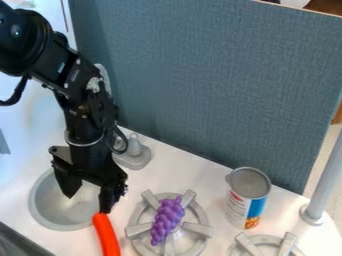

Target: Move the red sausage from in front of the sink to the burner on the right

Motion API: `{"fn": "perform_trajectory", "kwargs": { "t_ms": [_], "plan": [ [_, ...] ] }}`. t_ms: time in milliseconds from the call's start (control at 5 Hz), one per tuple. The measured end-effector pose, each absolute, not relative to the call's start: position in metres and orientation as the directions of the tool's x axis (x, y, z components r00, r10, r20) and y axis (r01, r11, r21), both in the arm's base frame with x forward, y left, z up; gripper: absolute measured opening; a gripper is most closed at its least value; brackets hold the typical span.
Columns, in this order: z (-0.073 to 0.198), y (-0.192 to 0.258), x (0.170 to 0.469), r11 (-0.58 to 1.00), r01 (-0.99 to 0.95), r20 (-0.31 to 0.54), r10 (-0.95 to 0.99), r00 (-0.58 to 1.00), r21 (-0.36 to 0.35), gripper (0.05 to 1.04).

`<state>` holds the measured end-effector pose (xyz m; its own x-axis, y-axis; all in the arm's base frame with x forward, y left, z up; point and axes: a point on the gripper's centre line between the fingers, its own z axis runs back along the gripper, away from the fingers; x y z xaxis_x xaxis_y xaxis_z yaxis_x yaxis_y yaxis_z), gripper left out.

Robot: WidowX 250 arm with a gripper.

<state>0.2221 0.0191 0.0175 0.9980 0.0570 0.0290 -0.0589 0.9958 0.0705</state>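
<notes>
The black gripper (87, 203) hangs over the right part of the grey sink bowl (40, 216), its two fingers spread apart with nothing between them. Directly below its right fingertip begins a long, smooth orange-red object (107, 237), which runs down past the bottom edge of the view; whether the tip touches it I cannot tell. Purple toy grapes (167, 219) lie across a grey stove burner (200, 228) to the right of the gripper. A can (248, 197) with a white, blue and orange label stands upright farther right.
Behind the sink is a grey faucet base (135, 156). A blue-grey panel (214, 85) rises along the back of the white counter (210, 177). At the right stands a grey post (324, 175), with a second burner (270, 242) near the bottom edge.
</notes>
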Motion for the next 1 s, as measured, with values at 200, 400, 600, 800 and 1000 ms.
{"fn": "perform_trajectory", "kwargs": {
  "t_ms": [200, 400, 600, 800, 1000],
  "plan": [
    [0.013, 0.018, 0.220, 0.996, -0.061, 0.017, 0.060, 0.998, 0.067, 1.005],
    [-0.008, 0.012, 0.226, 0.988, -0.156, 0.054, 0.155, 0.986, 0.008, 1.005],
    [-0.029, 0.024, 0.235, 0.947, -0.317, 0.095, 0.320, 0.943, -0.043, 1.005],
    [-0.054, 0.033, 0.242, 0.896, -0.439, 0.079, 0.444, 0.893, -0.070, 1.005],
    [-0.072, 0.037, 0.243, 0.863, -0.502, 0.077, 0.504, 0.860, -0.053, 1.005]
  ]
}}
